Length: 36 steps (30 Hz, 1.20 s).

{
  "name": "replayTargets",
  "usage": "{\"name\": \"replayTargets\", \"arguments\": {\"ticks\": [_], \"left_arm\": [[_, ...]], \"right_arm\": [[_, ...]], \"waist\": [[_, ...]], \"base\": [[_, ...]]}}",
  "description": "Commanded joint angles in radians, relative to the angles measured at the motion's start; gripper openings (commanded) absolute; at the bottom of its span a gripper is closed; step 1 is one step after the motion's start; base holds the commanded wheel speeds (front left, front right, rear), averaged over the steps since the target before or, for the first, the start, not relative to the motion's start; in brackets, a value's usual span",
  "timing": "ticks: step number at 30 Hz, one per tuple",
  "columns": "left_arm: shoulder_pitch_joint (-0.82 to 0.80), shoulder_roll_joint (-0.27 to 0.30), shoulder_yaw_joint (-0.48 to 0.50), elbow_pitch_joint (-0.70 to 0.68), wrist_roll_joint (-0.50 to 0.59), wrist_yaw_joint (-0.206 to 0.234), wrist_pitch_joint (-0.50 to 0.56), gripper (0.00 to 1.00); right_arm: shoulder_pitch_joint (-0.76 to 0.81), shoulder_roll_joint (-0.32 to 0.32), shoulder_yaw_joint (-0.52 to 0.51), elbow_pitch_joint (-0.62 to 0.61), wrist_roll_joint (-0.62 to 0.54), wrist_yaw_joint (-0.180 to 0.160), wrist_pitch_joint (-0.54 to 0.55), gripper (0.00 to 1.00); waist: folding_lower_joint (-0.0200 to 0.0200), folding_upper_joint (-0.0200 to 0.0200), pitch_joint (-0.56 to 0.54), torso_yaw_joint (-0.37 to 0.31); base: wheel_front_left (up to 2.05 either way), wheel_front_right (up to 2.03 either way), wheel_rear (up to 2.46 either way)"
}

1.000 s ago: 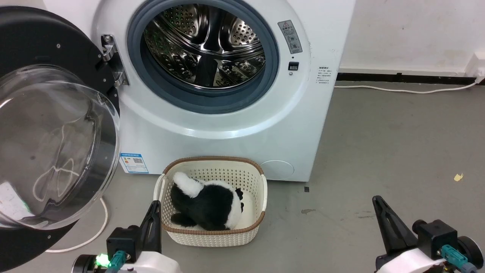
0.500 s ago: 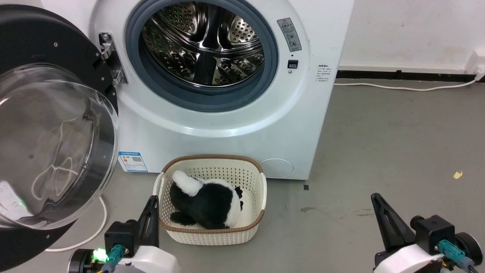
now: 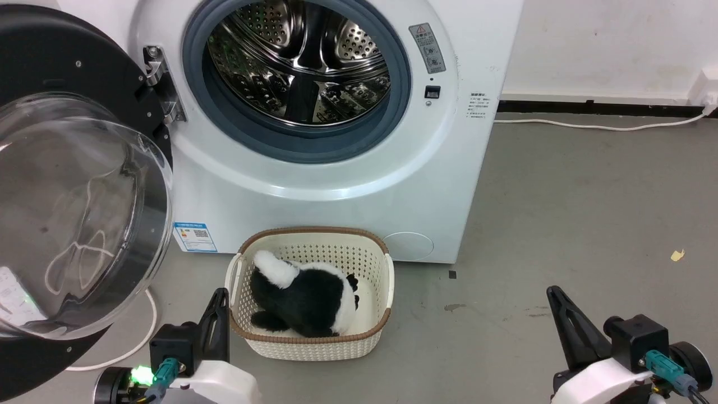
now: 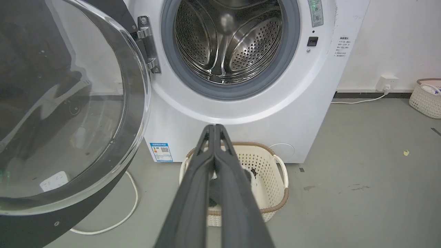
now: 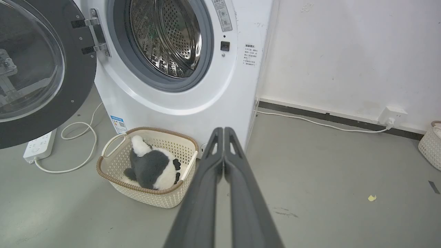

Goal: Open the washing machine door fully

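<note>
The white washing machine (image 3: 348, 191) (image 4: 241, 113) (image 5: 193, 100) stands with its steel drum (image 3: 300, 62) exposed. Its door (image 3: 61, 73) (image 4: 31, 220) (image 5: 75, 89), a black disc with a bulging glass bowl (image 3: 73, 219), is swung wide to the left on its metal hinge (image 3: 160, 84). My left gripper (image 3: 220, 300) (image 4: 214, 128) sits low at the bottom left, shut and empty, well below and right of the door. My right gripper (image 3: 552, 294) (image 5: 223, 131) is at the bottom right over bare floor, shut and holding nothing.
A cream basket (image 3: 370, 345) (image 5: 168, 201) with a brown rim holds a black and white plush toy (image 3: 305, 300) in front of the machine. A white cable (image 3: 134, 342) and power strip (image 5: 38, 148) lie under the door. Another basket (image 4: 425, 100) stands at the right wall.
The whole head view has drifted slightly up and left, so the camera moved. Both grippers sit a little higher in it. The door keeps its position.
</note>
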Motion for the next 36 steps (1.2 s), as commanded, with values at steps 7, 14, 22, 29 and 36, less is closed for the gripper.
{"name": "replayTargets", "arguments": {"ticks": [7, 14, 22, 29, 36], "left_arm": [[-0.017, 0.001, 0.011, -0.014, 0.018, -0.009, 0.019, 0.00], [-0.020, 0.001, 0.019, -0.022, 0.025, -0.013, 0.033, 0.00], [-0.020, 0.001, 0.019, -0.022, 0.025, -0.013, 0.033, 0.00], [-0.020, 0.001, 0.019, -0.022, 0.025, -0.013, 0.033, 0.00], [-0.020, 0.001, 0.019, -0.022, 0.025, -0.013, 0.033, 0.00]], "right_arm": [[-0.022, 0.004, 0.004, -0.006, -0.012, -0.001, 0.017, 0.00], [-0.026, 0.005, 0.005, -0.007, -0.015, -0.001, 0.030, 0.00], [-0.026, 0.005, 0.005, -0.007, -0.015, -0.001, 0.030, 0.00], [-0.026, 0.005, 0.005, -0.007, -0.015, -0.001, 0.030, 0.00], [-0.026, 0.005, 0.005, -0.007, -0.015, -0.001, 0.030, 0.00]], "waist": [[0.0000, 0.0000, 0.004, -0.001], [0.0000, 0.0000, 0.007, -0.003], [0.0000, 0.0000, 0.007, -0.003], [0.0000, 0.0000, 0.007, -0.003], [0.0000, 0.0000, 0.007, -0.003]], "base": [[0.00, 0.00, 0.00], [0.00, 0.00, 0.00], [0.00, 0.00, 0.00], [0.00, 0.00, 0.00], [0.00, 0.00, 0.00]]}}
